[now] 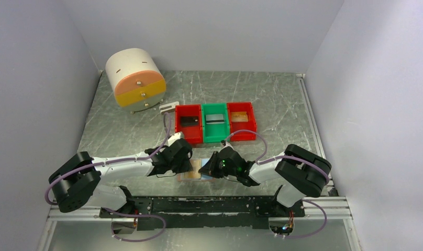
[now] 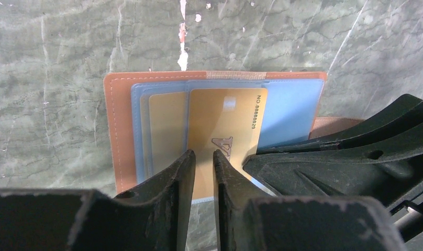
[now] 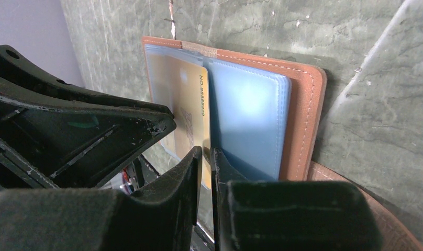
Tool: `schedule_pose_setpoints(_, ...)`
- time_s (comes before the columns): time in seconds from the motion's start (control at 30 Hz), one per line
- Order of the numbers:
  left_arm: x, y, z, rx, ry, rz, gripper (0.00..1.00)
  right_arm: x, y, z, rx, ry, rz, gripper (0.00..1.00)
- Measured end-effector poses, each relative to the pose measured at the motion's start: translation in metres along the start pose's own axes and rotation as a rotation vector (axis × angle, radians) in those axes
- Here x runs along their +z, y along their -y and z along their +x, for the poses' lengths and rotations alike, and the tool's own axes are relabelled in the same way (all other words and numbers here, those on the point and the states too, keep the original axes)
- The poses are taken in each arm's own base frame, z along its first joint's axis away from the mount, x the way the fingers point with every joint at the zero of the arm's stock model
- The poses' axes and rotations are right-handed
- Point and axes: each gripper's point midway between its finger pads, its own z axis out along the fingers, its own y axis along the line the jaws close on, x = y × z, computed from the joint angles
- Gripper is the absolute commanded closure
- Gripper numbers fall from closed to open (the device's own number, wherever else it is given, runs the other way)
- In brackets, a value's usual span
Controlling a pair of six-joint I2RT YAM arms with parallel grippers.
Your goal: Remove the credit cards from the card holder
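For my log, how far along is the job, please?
Done: black card, grey card, brown card lie in bins. In hand: right gripper seems to pinch the gold card in the open card holder. Remaining: that, plus a pocketed yellow card.

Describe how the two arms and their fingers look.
Both arms match: the left arm and right arm have white links between bulky black joint housings, each trailed by a lilac cable. The fingers are matte black plastic, tapered, with scuffed edges and a small round hole.
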Motion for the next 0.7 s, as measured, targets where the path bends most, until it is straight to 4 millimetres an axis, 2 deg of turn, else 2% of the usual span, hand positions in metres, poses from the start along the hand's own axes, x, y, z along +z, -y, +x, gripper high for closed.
schedule_pose_setpoints(0.7,-0.0002,-0.0011,-0.0001,0.001,0.011,-0.027,0.71,0.0,0.0,0.0,0.0,0.0,0.0,0.83)
